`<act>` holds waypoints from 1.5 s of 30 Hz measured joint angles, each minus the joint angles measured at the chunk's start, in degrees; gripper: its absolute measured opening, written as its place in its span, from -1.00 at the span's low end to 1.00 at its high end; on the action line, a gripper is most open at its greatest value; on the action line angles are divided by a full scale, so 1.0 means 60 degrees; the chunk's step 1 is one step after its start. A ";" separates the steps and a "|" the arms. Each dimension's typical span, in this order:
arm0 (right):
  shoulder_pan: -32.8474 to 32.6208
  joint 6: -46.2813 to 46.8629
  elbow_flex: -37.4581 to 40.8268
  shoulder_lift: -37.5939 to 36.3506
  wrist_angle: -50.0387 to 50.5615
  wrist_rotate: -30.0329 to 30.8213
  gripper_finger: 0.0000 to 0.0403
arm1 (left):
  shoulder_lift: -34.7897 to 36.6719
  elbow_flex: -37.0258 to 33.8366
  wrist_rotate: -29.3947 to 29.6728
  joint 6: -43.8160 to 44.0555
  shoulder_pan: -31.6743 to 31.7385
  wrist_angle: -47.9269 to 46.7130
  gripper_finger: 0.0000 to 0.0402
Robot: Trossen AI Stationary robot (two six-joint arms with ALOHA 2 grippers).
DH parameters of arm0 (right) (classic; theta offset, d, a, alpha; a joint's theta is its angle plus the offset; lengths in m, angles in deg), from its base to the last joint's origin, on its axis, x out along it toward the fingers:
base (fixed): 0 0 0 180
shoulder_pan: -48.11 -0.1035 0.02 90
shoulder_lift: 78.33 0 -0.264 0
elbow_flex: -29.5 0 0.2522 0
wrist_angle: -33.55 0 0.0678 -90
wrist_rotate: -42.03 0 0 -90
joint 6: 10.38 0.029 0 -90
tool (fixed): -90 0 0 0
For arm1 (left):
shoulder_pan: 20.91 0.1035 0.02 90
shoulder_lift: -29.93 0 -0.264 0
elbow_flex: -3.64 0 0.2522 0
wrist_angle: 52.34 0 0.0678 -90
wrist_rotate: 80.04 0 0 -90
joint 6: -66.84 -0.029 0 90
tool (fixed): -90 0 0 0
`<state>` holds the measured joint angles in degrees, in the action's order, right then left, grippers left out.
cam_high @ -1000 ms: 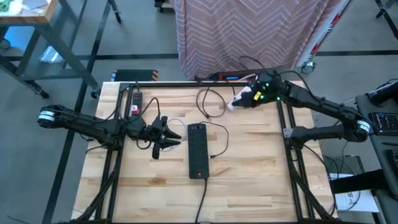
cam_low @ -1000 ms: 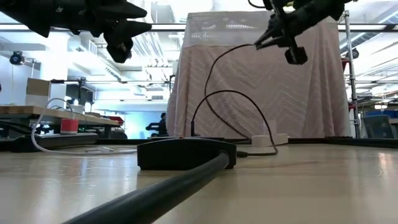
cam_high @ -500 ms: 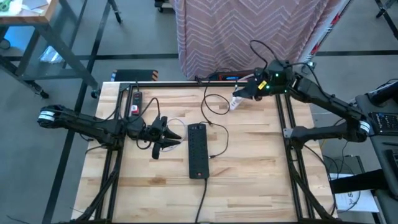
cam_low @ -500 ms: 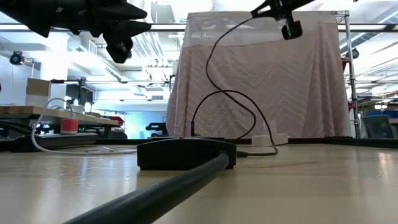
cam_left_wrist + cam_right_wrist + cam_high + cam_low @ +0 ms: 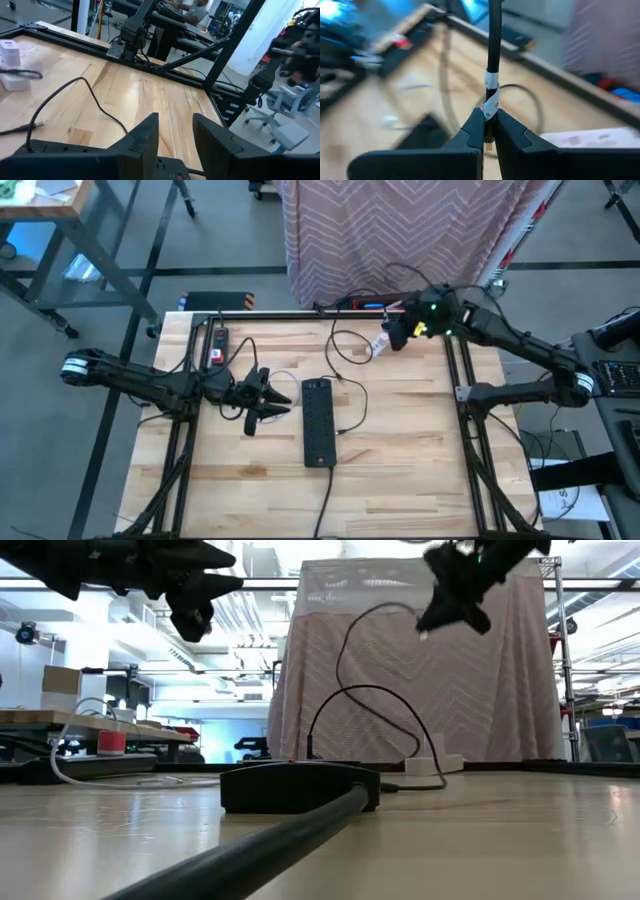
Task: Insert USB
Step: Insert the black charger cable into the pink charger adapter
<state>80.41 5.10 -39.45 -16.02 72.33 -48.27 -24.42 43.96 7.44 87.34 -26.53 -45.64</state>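
USB cable point(image 5: 490, 95) sits pinched in the right pincer point(image 5: 488, 131), fingers clamped tight on it w/ a white label band just above the grip; plug's tip shows between the fingertips in the wrist view. In high view the right pincer point(image 5: 397, 336) hangs over the far right part of the desk point(image 5: 400, 480), above a small white adapter block point(image 5: 378, 344). Low view shows the cable looping down from that pincer to the desk near the black power strip point(image 5: 298, 786). Power strip point(image 5: 318, 422) lies mid-desk, lengthwise, well apart from the right pincer, w/ one thin cord already plugged at its side. A second, smaller strip w/ red switch point(image 5: 218, 346) lies by the far left corner. Left pincer point(image 5: 280, 402) hovers just left of the power strip, fingers point(image 5: 145, 137) partly apart, holding nothing; strip's edge shows right below them.
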 joint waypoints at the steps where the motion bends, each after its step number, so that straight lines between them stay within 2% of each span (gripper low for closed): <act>1: 0.0003 -0.0238 0.0426 -0.0009 -0.0630 0.0194 -0.97 | 0.0000 0.0000 0.0000 -0.0110 0.0000 -0.0016 -0.49; 5: 0.0133 -0.1048 0.2262 -0.0091 -0.3550 0.0639 -0.97 | 0.0000 -0.0004 0.0004 -0.0344 0.0000 -0.0257 -0.54; 9: 0.0294 -0.1973 0.3857 -0.0050 -0.5802 0.1741 -0.97 | 0.0000 -0.0010 0.0098 -0.0224 0.0000 -0.0686 -0.58; 11: 0.0387 -0.2191 0.4536 -0.0049 -0.6865 0.1836 -0.97 | 0.0000 -0.0018 0.0368 -0.0180 0.0000 -0.0815 -0.60; 14: 0.0487 -0.2267 0.5340 -0.0021 -0.8297 0.1822 -0.97 | 0.0000 -0.0018 0.1165 -0.0520 0.0000 -0.0840 -0.62; 19: 0.0514 -0.2346 0.6147 0.0409 -0.9816 0.1829 -0.97 | -0.0015 -0.0022 0.3293 -0.2007 0.0046 -0.0533 -0.63; 21: 0.0541 -0.2243 0.6286 0.0650 -1.0139 0.1812 -0.97 | -0.0067 -0.0022 0.3365 -0.2767 0.0178 -0.0437 -0.63; 24: 0.0565 -0.2205 0.6393 0.1208 -1.0634 0.1826 -0.97 | -0.0101 -0.0025 0.2885 -0.3557 0.0606 -0.0285 -0.63; 27: 0.0648 -0.2032 0.6458 0.1757 -1.1150 0.1823 -0.97 | -0.0127 -0.0025 0.2247 -0.3878 0.1492 -0.0148 -0.63; 34: 0.0756 -0.1550 0.6592 0.2923 -1.1967 0.2162 -0.97 | -0.0311 -0.0025 -0.0409 -0.4376 0.4377 0.0132 -0.66; 40: 0.0846 -0.1923 0.6262 0.3635 -1.2222 0.2627 -0.97 | -0.1279 0.0142 -0.2945 -0.4853 0.6183 0.1335 -0.80; 45: 0.0919 -0.1780 0.6214 0.3754 -1.2117 0.2672 -0.97 | -0.2242 0.1091 -0.4021 -0.5221 0.6933 0.0994 -0.90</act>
<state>85.92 -5.58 -2.17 6.50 -0.37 -32.24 -37.87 50.51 -16.69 56.02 15.06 -39.68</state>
